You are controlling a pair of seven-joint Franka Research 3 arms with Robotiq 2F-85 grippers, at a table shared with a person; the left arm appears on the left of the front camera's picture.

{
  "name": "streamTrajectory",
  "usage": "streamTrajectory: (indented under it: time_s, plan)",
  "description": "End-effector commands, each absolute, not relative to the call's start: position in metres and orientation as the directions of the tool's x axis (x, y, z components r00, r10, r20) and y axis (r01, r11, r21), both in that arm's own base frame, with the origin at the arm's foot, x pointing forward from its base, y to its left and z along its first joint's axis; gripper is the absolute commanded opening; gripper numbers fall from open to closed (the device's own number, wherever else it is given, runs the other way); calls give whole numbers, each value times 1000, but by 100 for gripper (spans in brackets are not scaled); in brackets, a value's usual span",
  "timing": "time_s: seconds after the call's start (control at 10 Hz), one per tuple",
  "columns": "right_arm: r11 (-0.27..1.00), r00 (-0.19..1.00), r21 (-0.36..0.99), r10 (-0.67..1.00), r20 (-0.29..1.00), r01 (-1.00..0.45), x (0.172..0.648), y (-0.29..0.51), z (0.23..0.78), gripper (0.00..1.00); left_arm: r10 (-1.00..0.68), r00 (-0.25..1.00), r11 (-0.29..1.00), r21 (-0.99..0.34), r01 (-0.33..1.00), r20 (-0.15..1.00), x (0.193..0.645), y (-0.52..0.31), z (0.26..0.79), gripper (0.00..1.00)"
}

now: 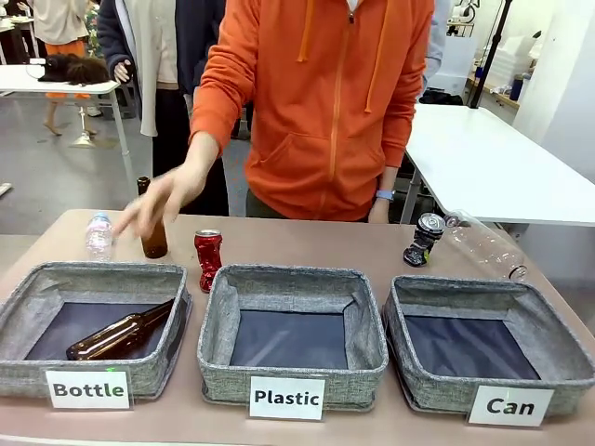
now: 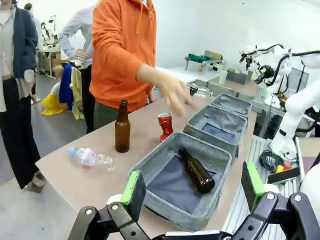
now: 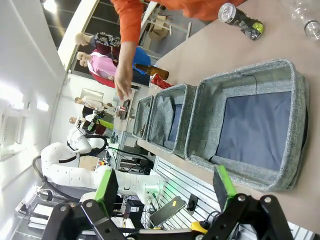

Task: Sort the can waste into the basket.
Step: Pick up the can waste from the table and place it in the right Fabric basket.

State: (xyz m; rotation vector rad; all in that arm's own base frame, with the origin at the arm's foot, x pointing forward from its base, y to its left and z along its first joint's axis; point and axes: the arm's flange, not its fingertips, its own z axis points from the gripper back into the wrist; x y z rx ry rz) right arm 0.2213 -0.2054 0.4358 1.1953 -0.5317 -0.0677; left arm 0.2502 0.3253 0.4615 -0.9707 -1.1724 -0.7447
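The dented red can stands on the table just behind the gap between the "Bottle" and "Plastic" baskets, and appears again as the red can. Tilted behind the grey "Can" basket at the right is the black can; the right wrist view has the black can beyond that basket, whose dark base is bare. My left gripper is open short of the "Bottle" basket. Short of the "Can" basket, my right gripper hangs open, holding nothing.
A person in an orange hoodie reaches a hand over a standing brown bottle and a small plastic bottle. The "Bottle" basket holds a lying brown bottle. The "Plastic" basket is in the middle. A clear bottle lies far right.
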Motion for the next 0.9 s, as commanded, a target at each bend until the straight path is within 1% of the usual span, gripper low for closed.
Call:
streamTrajectory:
  time_s: [0.0, 0.1, 0.2, 0.3, 0.4, 0.6, 0.8]
  plan:
    - [372, 862, 892, -327, 387, -259, 223, -208, 438, 100, -45, 225, 440, -183, 879, 973, 263, 293, 476, 100]
    - [372, 862, 892, -327, 387, -259, 223, -208, 438, 100, -88, 218, 433, -160, 887, 972, 287, 258, 480, 100]
    - [372, 862, 892, -327, 387, -259, 223, -208, 438, 100, -165, 252, 456, -153, 877, 953, 309, 222, 479, 100]
    - [372, 862, 892, -327, 387, -259, 223, -208, 438, 100, -261, 264, 438, -130, 889, 928, 328, 187, 477, 100]
    - [372, 862, 892, -327, 387, -259, 223, -208, 438, 100, -337, 290, 473, -105, 875, 895, 343, 162, 475, 100]
    - [372, 862, 892, -327, 387, -259, 223, -208, 438, 100, -437, 311, 418, -115, 901, 844, 370, 104, 461, 100]
    - [372, 862, 892, -327, 387, -259, 223, -208, 438, 100, -478, 280, 328, -126, 936, 833, 391, 45, 444, 100]
